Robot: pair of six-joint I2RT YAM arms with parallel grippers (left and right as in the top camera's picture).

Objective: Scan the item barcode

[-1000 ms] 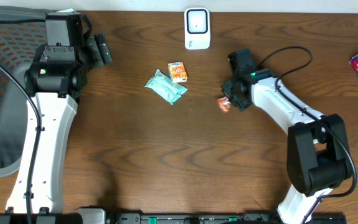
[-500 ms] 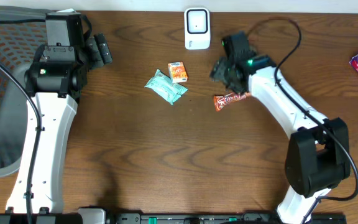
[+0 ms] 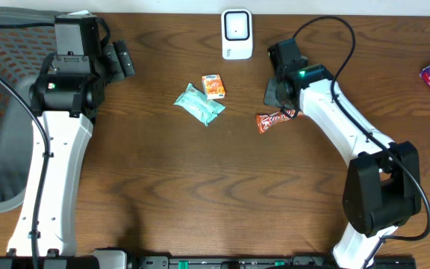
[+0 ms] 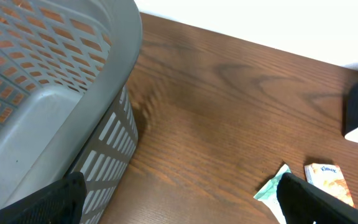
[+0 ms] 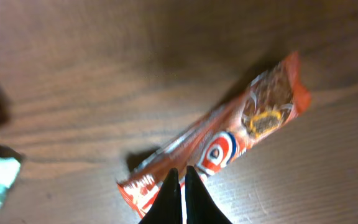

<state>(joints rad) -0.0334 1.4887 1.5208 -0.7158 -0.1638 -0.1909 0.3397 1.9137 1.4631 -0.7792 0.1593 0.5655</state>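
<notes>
The right gripper (image 5: 182,180) has let go of the candy bar (image 5: 229,140); a second ago it carried the bar, half a second ago the bar lay on the table with the fingers spread above it, and now the fingers are pressed together on nothing, poised over the bar's end that is farther from the scanner (image 3: 237,33); whether they touch the wrapper I cannot tell. The candy bar (image 3: 276,119) lies flat on the wood, near the scanner, on its right and toward the robot, well short of its face; I judge the scan not yet done, and a fresh grasp is probably needed, since the logo side faces up and no barcode shows. The wrapper is glossy orange-red film, long and narrow, with crimped ends and a round emblem; it looks slippery and thin. The scanner is a white rounded block with a dark window; the table (image 3: 200,194) is dark grained wood. The left gripper (image 4: 179,186) stands fully open and empty, far to the scanner's left, beside a grey mesh basket (image 4: 55,93).
</notes>
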